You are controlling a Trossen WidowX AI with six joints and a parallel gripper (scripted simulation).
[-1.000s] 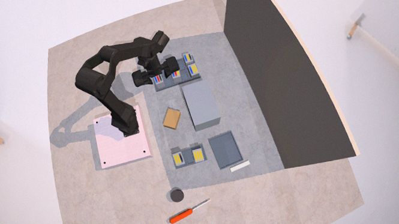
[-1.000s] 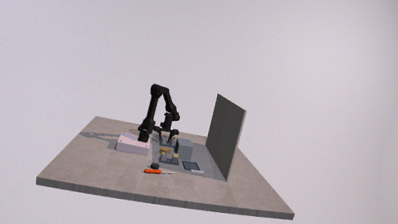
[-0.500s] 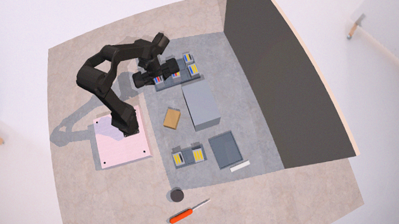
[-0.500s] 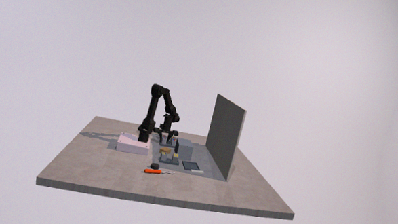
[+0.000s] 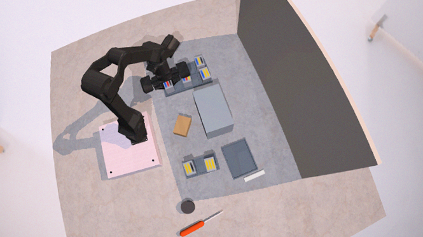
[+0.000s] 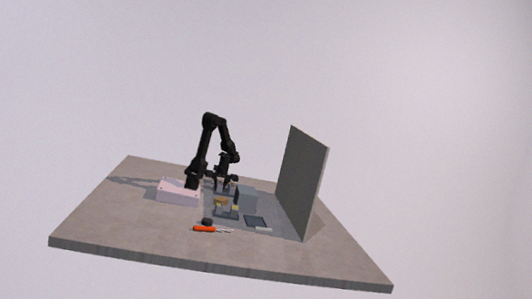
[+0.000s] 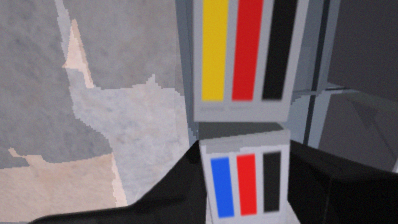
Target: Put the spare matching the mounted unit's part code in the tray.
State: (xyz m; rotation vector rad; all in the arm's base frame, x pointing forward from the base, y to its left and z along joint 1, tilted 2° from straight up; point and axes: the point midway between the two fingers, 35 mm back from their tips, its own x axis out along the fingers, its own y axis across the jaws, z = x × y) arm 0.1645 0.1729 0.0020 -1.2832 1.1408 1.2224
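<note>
Blue-red-black block (image 5: 168,85) (image 7: 246,185): we had it clamped in our claw (image 5: 166,81) (image 6: 219,187) (image 7: 232,142); tray (image 5: 239,158) (image 6: 255,221), at five o'clock.

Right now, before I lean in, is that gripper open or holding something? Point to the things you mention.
Gripper (image 5: 167,80) (image 6: 220,184) (image 7: 232,142): closed on the blue-red-black block (image 5: 168,85) (image 6: 219,187) (image 7: 247,185).

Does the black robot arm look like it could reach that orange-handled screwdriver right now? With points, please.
Probably not as things stand: the gripper (image 5: 166,82) (image 6: 220,184) is shut on a block with blue, red and black stripes (image 5: 168,85) (image 7: 246,185). The screwdriver (image 5: 192,228) (image 6: 204,228) itself lies uncovered, though I can't judge the arm's reach.
</note>
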